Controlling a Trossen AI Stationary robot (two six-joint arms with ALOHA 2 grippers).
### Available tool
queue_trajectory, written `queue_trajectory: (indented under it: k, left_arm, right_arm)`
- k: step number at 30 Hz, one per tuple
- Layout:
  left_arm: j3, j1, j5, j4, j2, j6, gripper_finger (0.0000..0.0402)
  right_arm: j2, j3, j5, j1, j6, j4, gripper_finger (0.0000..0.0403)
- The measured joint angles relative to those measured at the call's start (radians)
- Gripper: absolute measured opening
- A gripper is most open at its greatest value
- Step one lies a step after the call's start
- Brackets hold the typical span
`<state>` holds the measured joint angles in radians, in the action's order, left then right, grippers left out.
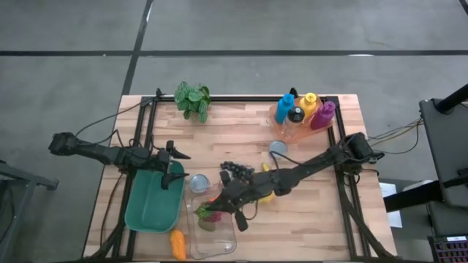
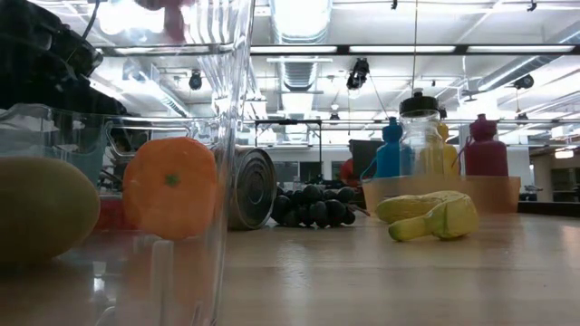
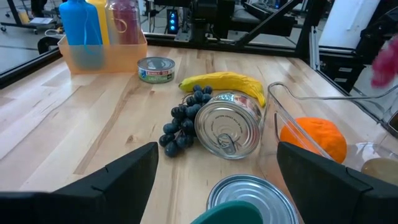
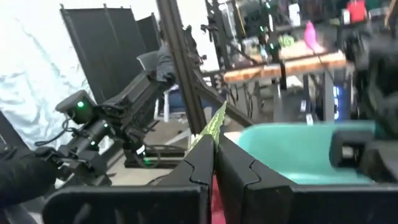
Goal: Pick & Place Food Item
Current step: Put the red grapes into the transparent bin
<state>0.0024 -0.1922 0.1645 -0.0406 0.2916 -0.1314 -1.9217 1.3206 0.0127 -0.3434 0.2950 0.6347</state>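
My right gripper [image 1: 210, 213] reaches from the table's right to above a clear plastic container [image 1: 213, 237] at the near middle. It is shut on a red and green food item [image 1: 205, 212] that looks like a beet or radish with leaves. An orange fruit [image 3: 314, 140] shows through the container's wall. My left gripper [image 3: 217, 180] waits open at the left, over the far end of a green bin [image 1: 153, 201]. Grapes [image 1: 235, 172], a banana [image 3: 224, 84] and a can on its side [image 3: 230, 124] lie on the table between them. My right gripper pinches the food item between its two fingers [image 4: 249, 174]. The green leafy top [image 4: 214, 124] sticks out past the fingertips, and the red body [image 4: 213, 186] shows farther back between them. The fingers lie about level, coming from the table's right. The item is clear of the table, over the container.
A tray of coloured bottles [image 1: 303, 113] stands at the far right and a potted plant [image 1: 192, 98] at the far middle. A flat can [image 1: 278, 147] and an upright can [image 1: 199, 183] stand mid-table. An orange piece [image 1: 178, 245] lies near the front edge.
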Motion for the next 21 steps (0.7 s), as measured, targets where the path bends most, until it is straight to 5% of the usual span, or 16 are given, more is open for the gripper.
queue_trajectory:
  k: [8,21]
  left_arm:
    - [0.0,0.0,0.0,0.0,0.001,0.0,0.0336]
    - [0.0,0.0,0.0,0.0,0.0,0.0,0.0336]
  right_arm:
    - [-0.085,-0.003,0.053,0.025,0.123,0.007,0.0008]
    - [-0.152,-0.007,-0.003,0.084,0.168,0.018,0.0008]
